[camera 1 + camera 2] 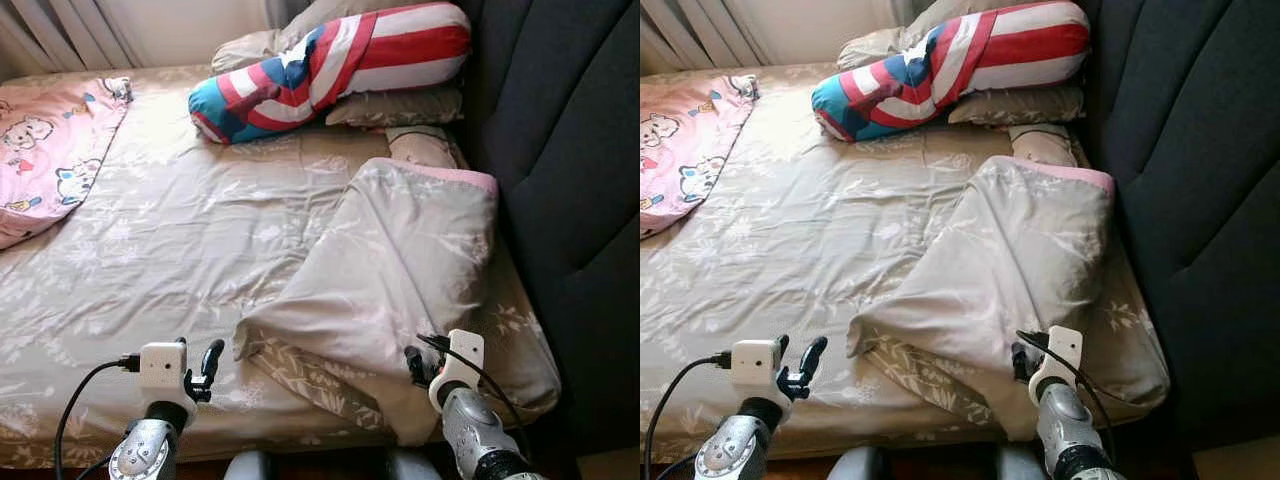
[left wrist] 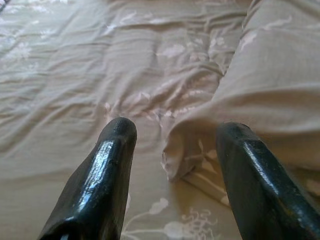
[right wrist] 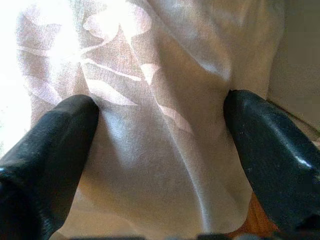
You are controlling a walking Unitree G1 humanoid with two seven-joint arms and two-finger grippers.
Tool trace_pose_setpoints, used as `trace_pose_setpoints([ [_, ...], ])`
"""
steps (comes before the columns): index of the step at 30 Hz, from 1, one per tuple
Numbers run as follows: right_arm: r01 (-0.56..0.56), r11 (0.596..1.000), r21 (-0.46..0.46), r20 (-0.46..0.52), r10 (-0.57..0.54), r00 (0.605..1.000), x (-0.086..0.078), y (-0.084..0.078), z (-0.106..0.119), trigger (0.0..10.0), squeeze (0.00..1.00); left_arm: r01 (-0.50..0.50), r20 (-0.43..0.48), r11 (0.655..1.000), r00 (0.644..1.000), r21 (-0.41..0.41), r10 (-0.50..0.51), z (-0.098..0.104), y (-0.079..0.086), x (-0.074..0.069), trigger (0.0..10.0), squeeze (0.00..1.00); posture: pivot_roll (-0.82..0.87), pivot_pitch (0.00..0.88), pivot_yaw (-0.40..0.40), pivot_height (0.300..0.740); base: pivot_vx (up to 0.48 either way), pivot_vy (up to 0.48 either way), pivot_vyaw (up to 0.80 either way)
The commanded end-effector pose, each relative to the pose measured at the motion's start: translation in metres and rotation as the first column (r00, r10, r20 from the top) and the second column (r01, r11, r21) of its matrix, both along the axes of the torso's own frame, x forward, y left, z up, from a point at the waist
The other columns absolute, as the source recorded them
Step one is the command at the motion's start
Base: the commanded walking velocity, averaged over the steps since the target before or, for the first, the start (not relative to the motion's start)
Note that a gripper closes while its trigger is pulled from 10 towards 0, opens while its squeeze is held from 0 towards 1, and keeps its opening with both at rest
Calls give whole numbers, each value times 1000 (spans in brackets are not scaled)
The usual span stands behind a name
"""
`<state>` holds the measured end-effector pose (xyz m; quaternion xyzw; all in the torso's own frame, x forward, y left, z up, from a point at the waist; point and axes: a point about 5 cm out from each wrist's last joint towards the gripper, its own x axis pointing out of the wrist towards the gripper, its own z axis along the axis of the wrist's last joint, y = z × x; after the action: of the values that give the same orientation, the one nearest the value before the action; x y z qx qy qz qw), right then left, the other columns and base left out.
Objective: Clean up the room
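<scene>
A beige floral blanket [image 1: 390, 260] lies crumpled and folded back on the right half of the bed [image 1: 150, 250], its lower corner hanging over the near edge. My left gripper [image 1: 200, 353] hovers open over the near edge of the bed, just left of the blanket's near-left corner [image 2: 172, 165]. In its wrist view the left gripper [image 2: 177, 132] has that corner ahead between its spread fingers, apart from them. My right gripper [image 1: 413, 358] is at the blanket's hanging edge. Close up, the right gripper [image 3: 160, 105] is open, with blanket cloth [image 3: 150, 125] bulging between the two fingers.
A red, white and blue striped bolster [image 1: 330, 60] rests on beige pillows [image 1: 400, 105] at the far end. A pink cartoon-print blanket [image 1: 45, 140] lies at the far left. A dark padded headboard [image 1: 570, 150] runs along the right side. Curtains [image 1: 50, 30] hang at the back left.
</scene>
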<state>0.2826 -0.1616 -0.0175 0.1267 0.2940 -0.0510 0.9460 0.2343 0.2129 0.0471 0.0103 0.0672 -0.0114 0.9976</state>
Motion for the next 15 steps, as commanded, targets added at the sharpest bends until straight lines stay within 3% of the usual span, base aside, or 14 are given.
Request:
trace_pose_setpoints([
  [1, -26, 1000, 7, -79, 26, 997, -10, 7, -11, 10000, 0, 0, -7, 1000, 1000, 17, 0, 2, 6, -4, 10000, 0, 23, 207, 61, 665, 0, 0, 0],
  [5, -20, 1000, 0, -116, 20, 993, -13, 8, -15, 10000, 0, 13, -11, 999, 1000, 30, -12, 5, 10, -9, 10000, 0, 39, 208, 73, 665, 0, 0, 0],
  [12, -6, 998, 63, -149, 15, 989, -16, 18, -19, 9804, 0, 46, -26, 997, 999, 58, -44, 8, 14, -14, 10000, 0, 61, 214, 94, 665, 0, 0, 0],
  [13, -6, 998, 65, -151, 16, 988, -17, 19, -19, 4314, 0, 47, -28, 997, 999, 59, -45, 9, 14, -15, 10000, 0, 61, 214, 95, 665, 0, 0, 0],
  [14, -8, 997, 71, -150, 19, 988, -17, 21, -19, 235, 0, 47, -29, 997, 999, 60, -46, 9, 14, -15, 10000, 0, 61, 213, 95, 665, 0, 0, 0],
  [15, -9, 997, 74, -150, 20, 989, -17, 22, -19, 235, 0, 48, -31, 997, 998, 60, -46, 9, 14, -15, 10000, 0, 61, 213, 95, 665, 0, 0, 0],
])
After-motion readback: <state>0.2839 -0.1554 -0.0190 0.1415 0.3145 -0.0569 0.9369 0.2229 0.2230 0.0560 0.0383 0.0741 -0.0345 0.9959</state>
